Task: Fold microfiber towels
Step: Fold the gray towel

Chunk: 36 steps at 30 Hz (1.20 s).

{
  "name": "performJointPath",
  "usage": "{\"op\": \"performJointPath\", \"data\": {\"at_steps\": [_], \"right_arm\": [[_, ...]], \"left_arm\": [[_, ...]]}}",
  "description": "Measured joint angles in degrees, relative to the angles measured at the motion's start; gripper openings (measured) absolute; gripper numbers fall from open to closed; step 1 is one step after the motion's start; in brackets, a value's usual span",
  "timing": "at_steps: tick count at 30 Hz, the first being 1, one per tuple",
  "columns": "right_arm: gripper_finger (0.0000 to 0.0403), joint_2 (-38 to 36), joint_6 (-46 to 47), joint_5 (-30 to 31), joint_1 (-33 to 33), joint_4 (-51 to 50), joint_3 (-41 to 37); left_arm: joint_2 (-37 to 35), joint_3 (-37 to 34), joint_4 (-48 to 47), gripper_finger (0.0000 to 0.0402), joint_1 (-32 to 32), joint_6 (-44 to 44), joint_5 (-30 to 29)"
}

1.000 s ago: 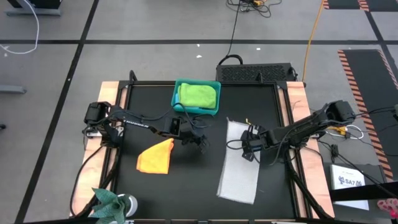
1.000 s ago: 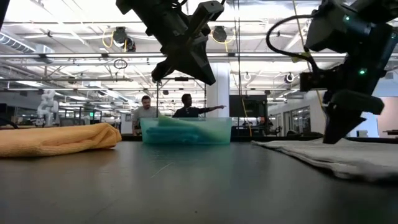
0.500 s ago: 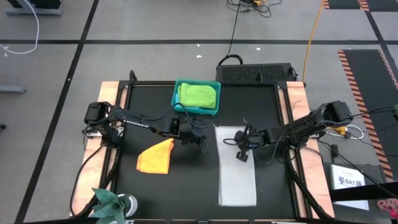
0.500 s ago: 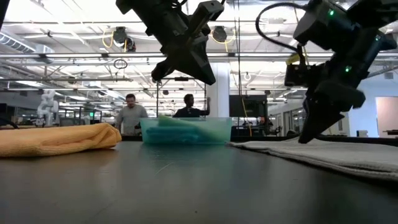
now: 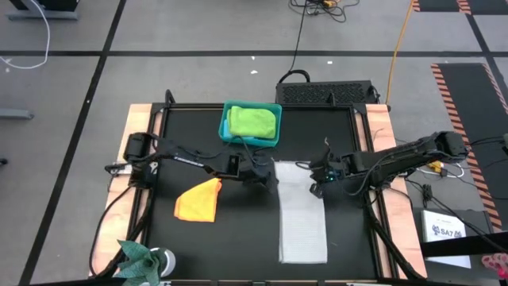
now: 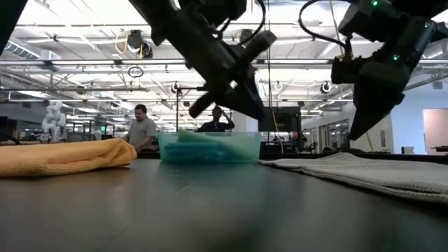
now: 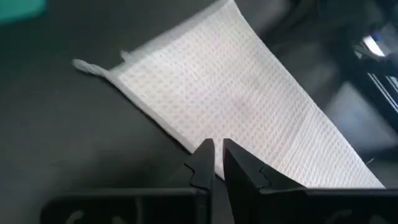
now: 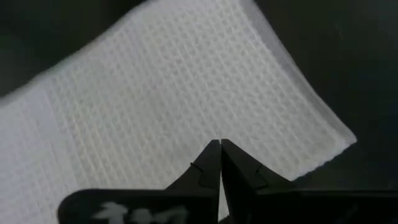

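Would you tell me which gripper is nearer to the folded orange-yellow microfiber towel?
Left. The left gripper hovers between the orange-yellow towel and the long light grey towel; the right gripper is over the grey towel's far end, farther away.

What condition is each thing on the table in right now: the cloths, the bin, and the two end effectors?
Light grey towel: folded into a long strip, lying flat.
Orange-yellow towel: folded small, a little uneven.
Lime green towel: lying in the bin.
Teal bin: upright, holding that towel.
Left end effector: open by a narrow gap, at the grey towel's edge.
Right end effector: shut, over the grey towel.
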Motion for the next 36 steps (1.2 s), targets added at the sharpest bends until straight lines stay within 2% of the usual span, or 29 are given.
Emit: {"op": "performJointPath", "data": {"at_steps": [5, 9, 21, 29, 36], "right_arm": [[0.0031, -4.8, -0.1, -2.7, -1.6, -1.4, 0.0], [0.0061, -7.2, -0.3, -3.0, -2.9, -2.6, 0.0], [0.0138, -4.7, -4.8, -2.7, -10.8, -5.4, 0.0], [0.0155, -4.5, -5.7, -10.1, -19.6, -5.7, -1.2], [0.0155, -4.5, -6.0, -11.6, -24.2, -4.7, -5.6]], "left_arm": [[2.8, 0.0, 6.6, 0.0059, -0.1, 0.5, 1.3], [2.9, 0.0, 6.6, 0.0082, 0.5, 4.5, -0.7], [2.9, 0.0, 3.0, 0.0144, 3.5, 6.0, -1.6], [2.9, 0.0, 1.3, 0.0154, 4.7, 5.9, -1.6], [2.9, 0.0, 0.9, 0.0154, 4.9, 5.8, -1.6]]}}
